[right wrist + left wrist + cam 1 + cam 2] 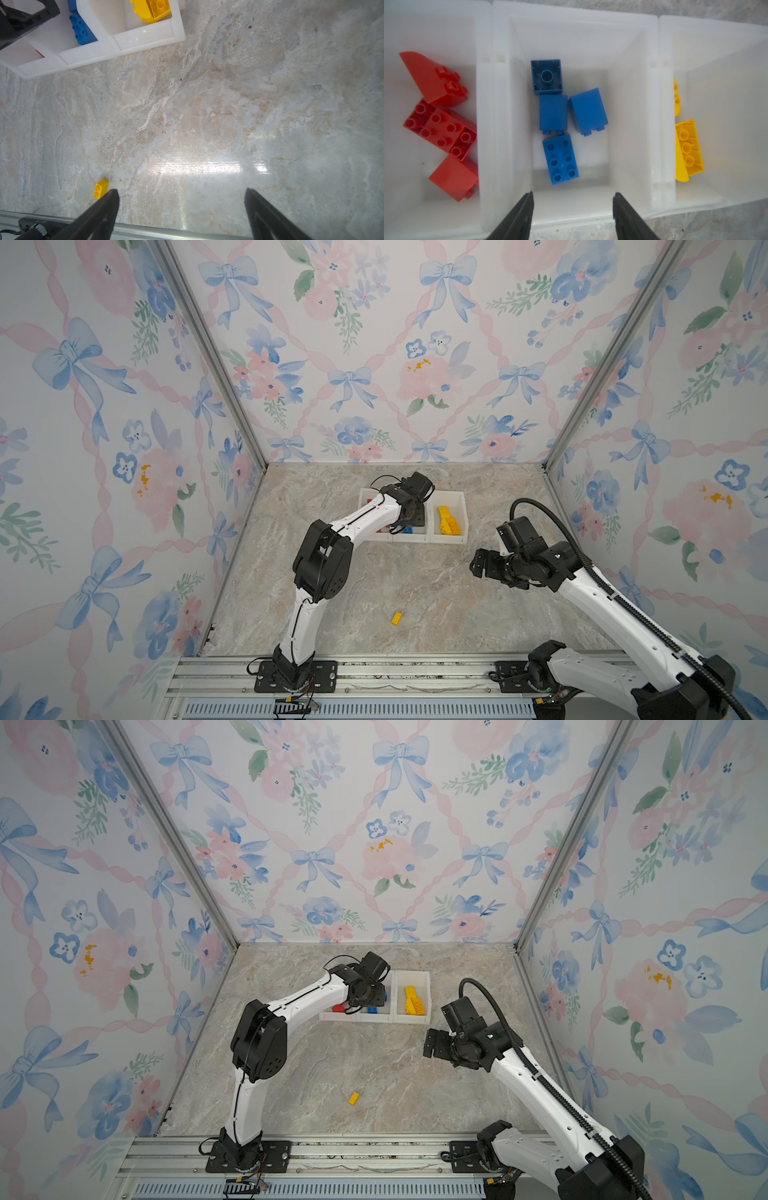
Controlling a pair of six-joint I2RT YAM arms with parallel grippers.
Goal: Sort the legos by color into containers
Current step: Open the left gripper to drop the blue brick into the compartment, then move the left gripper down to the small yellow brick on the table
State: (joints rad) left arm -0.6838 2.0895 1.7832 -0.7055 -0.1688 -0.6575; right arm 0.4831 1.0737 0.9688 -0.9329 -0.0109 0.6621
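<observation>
- One yellow brick [397, 618] lies loose on the table [436, 597], at about 6 o'clock from its middle in both top views. The containers [451, 540] are set at 12 o'clock.
- Four blue bricks [560, 159] are seen in the middle bin [571, 31], and three red bricks [440, 131] in the red bin [446, 31] at the row's 9 o'clock end. Other yellow bricks [688, 149] lie in the yellow bin [716, 62] at the 3 o'clock end, so the colours are separated.
- The left gripper [572, 195] is held over the middle bin with its jaws spread and nothing between them. This is judged a position for dropping into the bin rather than for picking.
- The right gripper [181, 191] is held at 3 o'clock, jaws spread wide and empty, with the loose brick toward 8 o'clock from it. The left one is judged the tool for the last pick-up, though the yellow bin is on the right one's side.
- In both top views the red bin and the middle bin are largely covered by the left arm [365, 514].
- The yellow bin is cut off at the edge of the left wrist view, so its bricks cannot be counted.
- In the right wrist view the loose brick's edge meets a dark finger. Whether part of it is covered is hard to tell.
</observation>
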